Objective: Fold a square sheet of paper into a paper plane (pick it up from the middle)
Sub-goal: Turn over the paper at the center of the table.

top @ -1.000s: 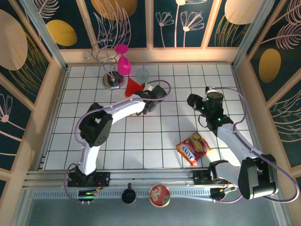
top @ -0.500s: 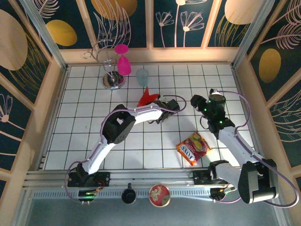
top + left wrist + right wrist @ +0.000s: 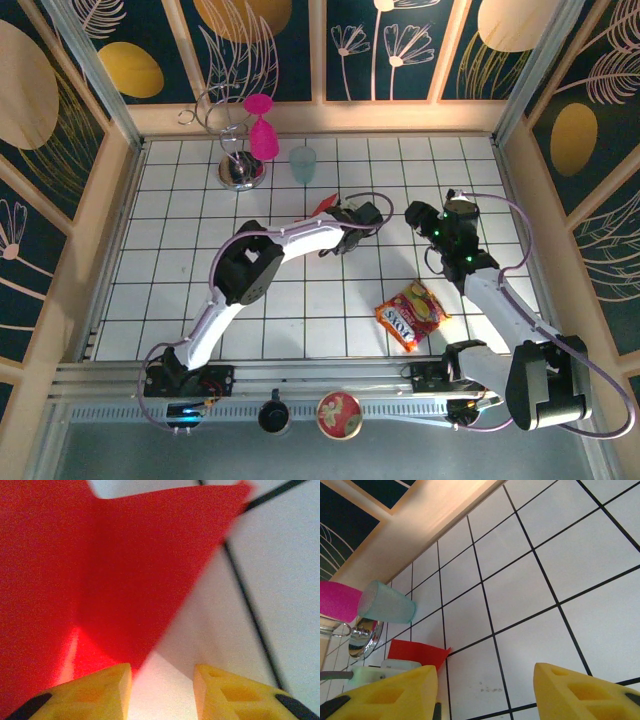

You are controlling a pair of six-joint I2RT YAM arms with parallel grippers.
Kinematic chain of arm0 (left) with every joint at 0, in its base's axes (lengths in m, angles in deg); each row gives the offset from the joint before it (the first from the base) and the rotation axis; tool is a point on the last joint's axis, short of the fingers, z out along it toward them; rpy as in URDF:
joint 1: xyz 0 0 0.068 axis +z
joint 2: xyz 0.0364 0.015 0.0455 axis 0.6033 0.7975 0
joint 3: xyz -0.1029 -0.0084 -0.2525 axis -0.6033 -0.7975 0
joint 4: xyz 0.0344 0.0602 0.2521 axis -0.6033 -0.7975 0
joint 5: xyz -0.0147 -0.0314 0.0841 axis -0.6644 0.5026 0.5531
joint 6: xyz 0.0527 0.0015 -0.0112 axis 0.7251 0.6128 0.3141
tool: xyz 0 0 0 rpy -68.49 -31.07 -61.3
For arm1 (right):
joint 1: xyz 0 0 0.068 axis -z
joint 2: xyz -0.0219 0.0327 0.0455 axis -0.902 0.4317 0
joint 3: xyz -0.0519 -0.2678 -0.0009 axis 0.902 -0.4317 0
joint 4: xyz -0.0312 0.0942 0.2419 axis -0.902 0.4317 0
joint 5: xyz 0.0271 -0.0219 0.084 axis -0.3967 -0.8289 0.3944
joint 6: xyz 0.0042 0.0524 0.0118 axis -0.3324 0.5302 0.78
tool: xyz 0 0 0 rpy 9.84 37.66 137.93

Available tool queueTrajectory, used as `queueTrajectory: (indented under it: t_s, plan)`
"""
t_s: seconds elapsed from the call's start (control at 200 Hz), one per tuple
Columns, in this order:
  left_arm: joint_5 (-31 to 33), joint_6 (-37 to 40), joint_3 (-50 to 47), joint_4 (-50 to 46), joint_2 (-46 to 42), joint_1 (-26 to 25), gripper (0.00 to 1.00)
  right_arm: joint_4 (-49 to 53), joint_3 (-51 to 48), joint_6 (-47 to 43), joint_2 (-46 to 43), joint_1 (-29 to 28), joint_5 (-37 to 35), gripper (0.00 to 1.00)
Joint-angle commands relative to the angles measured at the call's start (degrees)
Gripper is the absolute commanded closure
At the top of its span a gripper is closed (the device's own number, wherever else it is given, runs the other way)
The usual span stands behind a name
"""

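The red paper plane [image 3: 324,203] is a folded, pointed piece of paper on the white tiles, just left of the table's middle. In the left wrist view the paper plane [image 3: 125,570] has a crease down it, and its lower point ends beside my left finger. My left gripper [image 3: 343,212] sits right in front of it, open [image 3: 160,680], with bare table between its yellow fingers. My right gripper [image 3: 413,214] hovers about a tile to the right, open [image 3: 485,680] and empty. It faces the paper plane [image 3: 415,652].
A red-and-yellow snack packet [image 3: 411,314] lies at the front right. A pale blue cup [image 3: 302,163], a pink goblet [image 3: 262,130] and a chrome stand [image 3: 238,170] are at the back left. Wooden walls ring the tiled floor.
My left arm swung right from near the chrome stand, carrying the red paper to mid-table. Its jaws then opened off the paper. The right gripper shifted slightly and opened a little wider.
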Motion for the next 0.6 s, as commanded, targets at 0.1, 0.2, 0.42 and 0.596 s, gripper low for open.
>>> queueTrajectory:
  t_s: [0.1, 0.2, 0.42, 0.596]
  plan:
    - [-23.4, -7.2, -10.9, 11.7, -12.1, -0.6, 0.58, 0.7, 1.0, -0.1, 0.2, 0.4, 1.0, 0.41]
    - [-28.5, -9.0, -16.5, 16.3, -18.3, -0.5, 0.55, 1.0, 1.6, 0.8, 0.8, 0.3, 1.8, 0.41]
    - [-31.5, -12.0, -28.8, 24.0, -32.1, 2.4, 0.43, -0.5, 2.8, 2.7, 4.9, -0.5, 8.9, 0.41]
    - [-36.6, -14.5, -38.9, 32.4, -38.9, 9.3, 0.37, -3.8, 3.2, 3.7, 8.6, -4.4, 11.0, 0.38]
